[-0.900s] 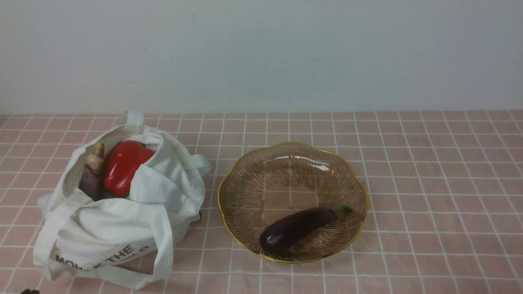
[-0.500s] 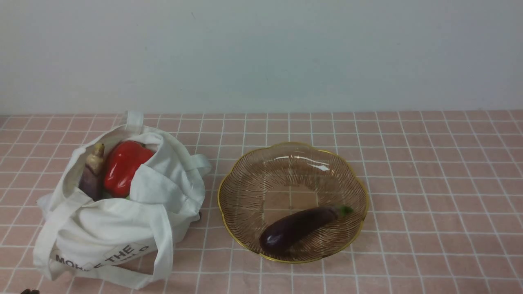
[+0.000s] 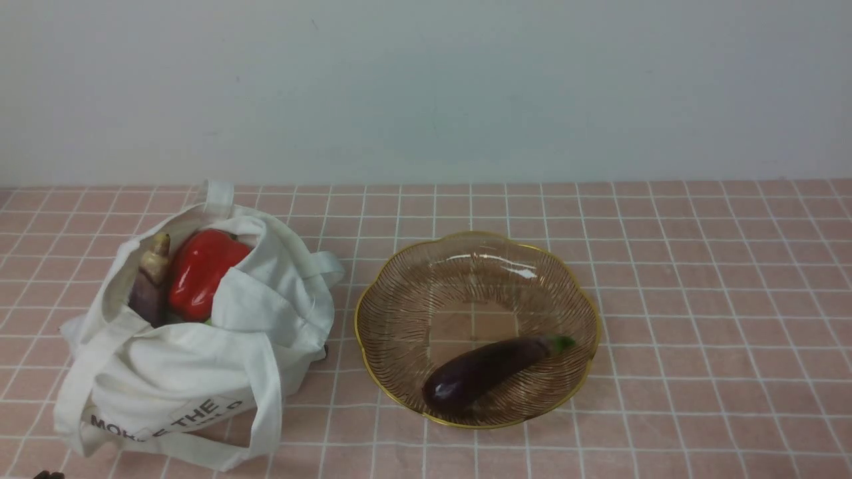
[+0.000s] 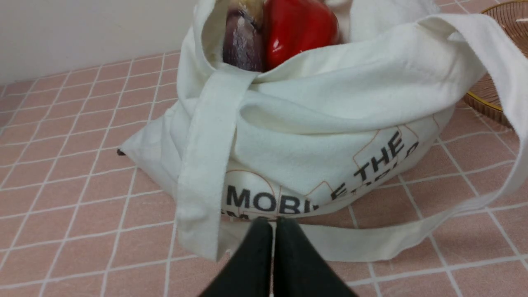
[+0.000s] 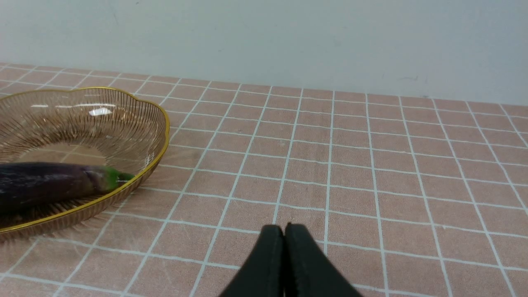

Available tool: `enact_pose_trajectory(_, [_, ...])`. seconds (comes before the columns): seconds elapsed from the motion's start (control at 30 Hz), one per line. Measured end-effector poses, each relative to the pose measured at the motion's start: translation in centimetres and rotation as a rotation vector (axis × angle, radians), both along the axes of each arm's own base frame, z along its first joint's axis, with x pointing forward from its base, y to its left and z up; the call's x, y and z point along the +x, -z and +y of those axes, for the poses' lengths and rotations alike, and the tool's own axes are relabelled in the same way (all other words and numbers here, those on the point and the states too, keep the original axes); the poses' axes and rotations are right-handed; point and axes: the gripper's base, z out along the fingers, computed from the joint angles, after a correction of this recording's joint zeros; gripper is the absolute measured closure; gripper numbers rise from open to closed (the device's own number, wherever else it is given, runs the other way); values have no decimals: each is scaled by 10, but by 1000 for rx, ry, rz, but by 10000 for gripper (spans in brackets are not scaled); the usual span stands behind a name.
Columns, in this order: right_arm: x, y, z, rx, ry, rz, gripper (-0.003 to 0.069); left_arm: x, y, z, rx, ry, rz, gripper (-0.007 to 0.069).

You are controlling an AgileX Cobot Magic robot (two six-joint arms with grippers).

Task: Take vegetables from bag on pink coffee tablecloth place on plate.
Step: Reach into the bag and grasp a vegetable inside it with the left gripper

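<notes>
The white canvas bag lettered "MOBILE THE" sits on the left of the pink grid tablecloth. In its open mouth are a dark purple eggplant with a tan stem and a red bell pepper. A sliver of green shows below the pepper. The amber glass plate stands right of the bag. My left gripper is shut and empty, low before the bag's lettered side. My right gripper is shut and empty over bare cloth, right of the plate.
A purple eggplant with a bright green stem lies in the plate's near half; it also shows in the right wrist view. A long bag handle trails on the cloth near my left gripper. A pale wall stands behind the table.
</notes>
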Motion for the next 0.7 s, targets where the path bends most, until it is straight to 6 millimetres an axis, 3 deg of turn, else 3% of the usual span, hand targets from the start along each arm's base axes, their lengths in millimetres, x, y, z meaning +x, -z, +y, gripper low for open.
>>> enact_pose_trajectory(0.23, [0,0,0,0,0,0,673,0,-1,-1,-34,-4,-11,629])
enact_pose_trajectory(0.43, [0,0,0,0,0,0,673,3,-21,-4,-610,-66,-163,629])
enact_pose_trajectory(0.53, [0,0,0,0,0,0,673,4,-26,-2,-760,-88,-211,629])
enact_pose_trajectory(0.7, [0,0,0,0,0,0,673,2,-45,14,-1009,-190,-440,629])
